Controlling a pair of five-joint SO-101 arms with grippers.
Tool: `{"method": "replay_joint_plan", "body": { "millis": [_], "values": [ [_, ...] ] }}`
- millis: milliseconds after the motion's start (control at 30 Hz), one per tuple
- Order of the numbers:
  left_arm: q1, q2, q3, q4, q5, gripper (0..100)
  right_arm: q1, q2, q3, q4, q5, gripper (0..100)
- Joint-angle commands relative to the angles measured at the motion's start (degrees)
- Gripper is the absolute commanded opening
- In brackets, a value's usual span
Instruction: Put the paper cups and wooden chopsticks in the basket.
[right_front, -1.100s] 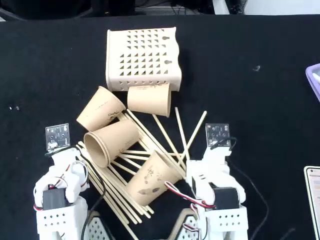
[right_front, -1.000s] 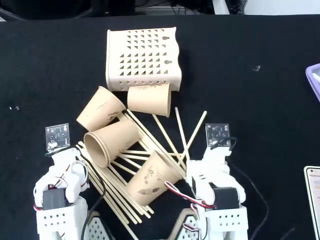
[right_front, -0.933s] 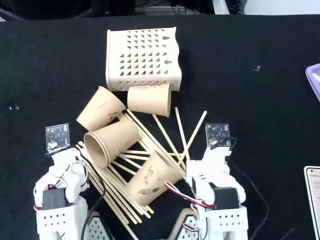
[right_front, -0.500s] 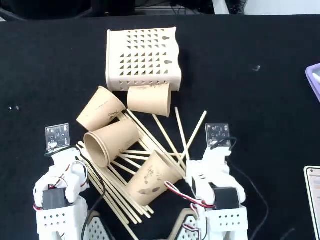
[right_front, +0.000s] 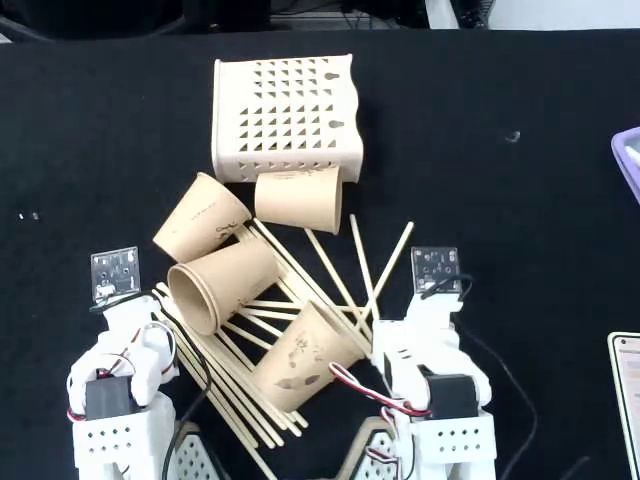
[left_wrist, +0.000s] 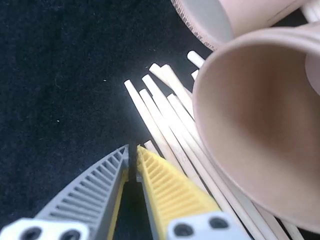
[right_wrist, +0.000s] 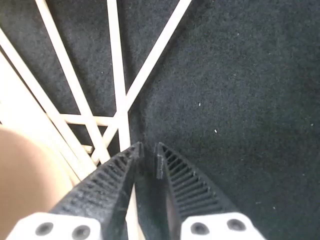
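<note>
High view: the basket (right_front: 285, 118) lies at the far part of the surface (right_front: 520, 230), a perforated wall uppermost. Four cups (right_front: 222, 283) lie tipped just before it, over scattered chopsticks (right_front: 330, 275).

Left wrist view: the left end effector (left_wrist: 132, 161) is clenched on nothing, just beside chopstick ends and a cup mouth.

Right wrist view: the right end effector (right_wrist: 148, 154) is slightly open, empty, above crossed chopsticks.

Nothing is judged stowed, so the first pick is pending. An end effector must be released, then lowered over a cup rim
</note>
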Motion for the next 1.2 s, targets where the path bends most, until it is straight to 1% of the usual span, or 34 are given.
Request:
{"method": "replay_joint_plan", "body": {
  "millis": [0,633,800,1033,1100,1167],
  "values": [
    [-0.48,0.0,1.19,0.26,0.09,3,0.53,-5.41,-0.48,0.26,-0.35,5.4],
    [-0.48,0.0,1.19,0.26,0.09,3,0.53,-5.41,-0.48,0.26,-0.35,5.4],
    [1.19,0.0,1.19,0.26,0.09,3,0.35,-5.41,-0.48,0.26,-0.44,5.4],
    [1.1,0.0,1.19,0.26,0.09,3,0.35,-5.41,-0.48,0.26,-0.7,5.4],
    [-0.84,0.09,1.27,0.26,-0.35,3,0.35,-5.41,-0.48,0.26,-0.7,5.4],
    [-5.49,0.0,0.66,-0.35,-1.85,3,0.35,-5.41,-0.48,-0.18,-0.26,5.7]
  ]
}}
